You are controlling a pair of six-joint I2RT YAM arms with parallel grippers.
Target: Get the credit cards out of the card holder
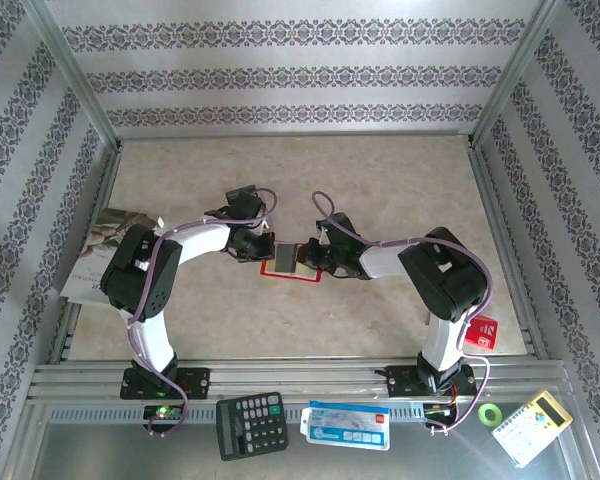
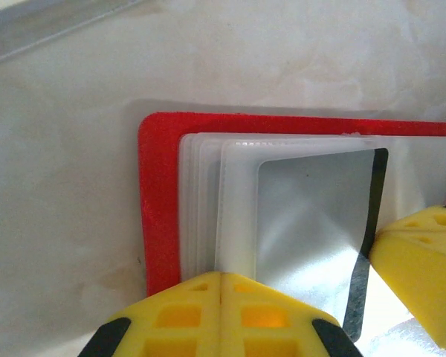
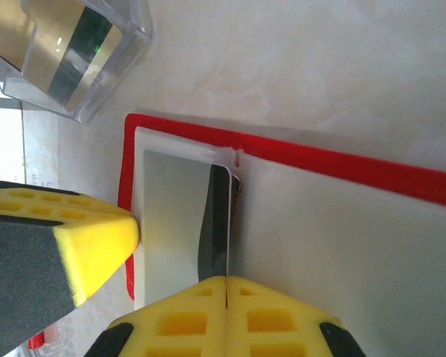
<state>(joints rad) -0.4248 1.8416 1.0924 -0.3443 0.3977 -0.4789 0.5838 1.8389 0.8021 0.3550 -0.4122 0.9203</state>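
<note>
The red card holder lies open at the table's middle, pale pockets up. A glossy dark grey credit card sits partly inside the top pocket, its dark free edge sticking out toward the fold. My left gripper is shut, tips down on the pocket stack beside the card. My right gripper is shut too, tips at the card's free edge. The card lies flat, not between the fingers. Each gripper's yellow finger appears in the other's wrist view.
A clear plastic box holding a gold card stands just beyond the holder's corner. A booklet lies at the left wall. On the near ledge: calculator, blue-and-white packet, green tape roll, yellow-and-white item.
</note>
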